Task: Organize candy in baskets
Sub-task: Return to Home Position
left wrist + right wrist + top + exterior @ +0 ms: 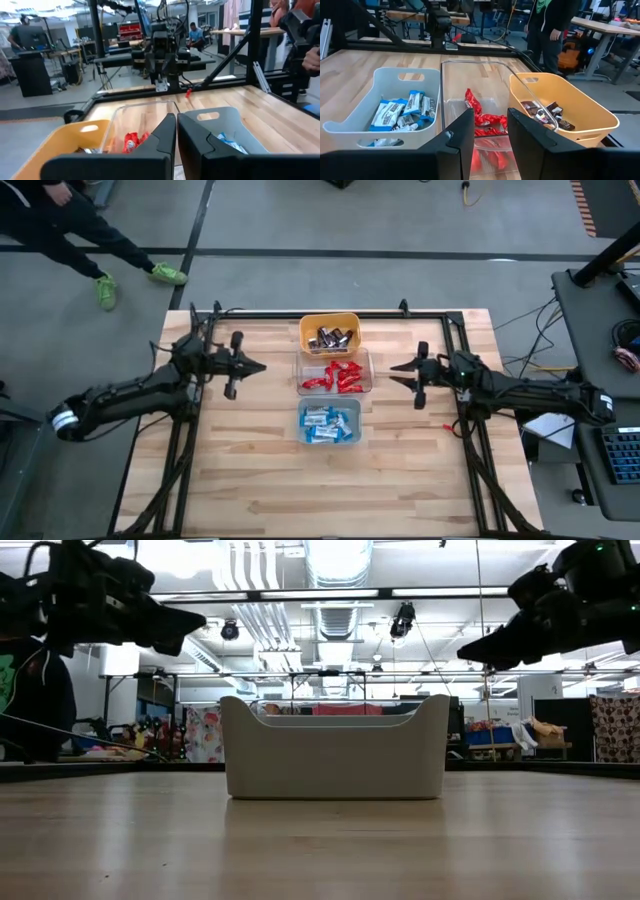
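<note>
— Candy (338, 376) status?
— Sorted by wrapper, to judge from above: brown bars (332, 337) in the yellow basket (329, 316), red bars (345, 370) in the clear basket (369, 385), blue-and-white bars (328, 423) in the grey-blue basket (303, 425). All 3 baskets in 1 row down the middle of the table (250, 470).
— Anything loose on the wood?
— None visible in any view. Probably nothing left to sort.
— And the arms?
— Left arm (130, 395) off to its own side, right arm (520, 392) off to the other, both raised above the table and well apart from the baskets. Left jaws pressed fully together, pinching nothing. Right jaws a little spread, empty too.
— Left to do?
— Likely just parking both arms; no further pick called for.
</note>
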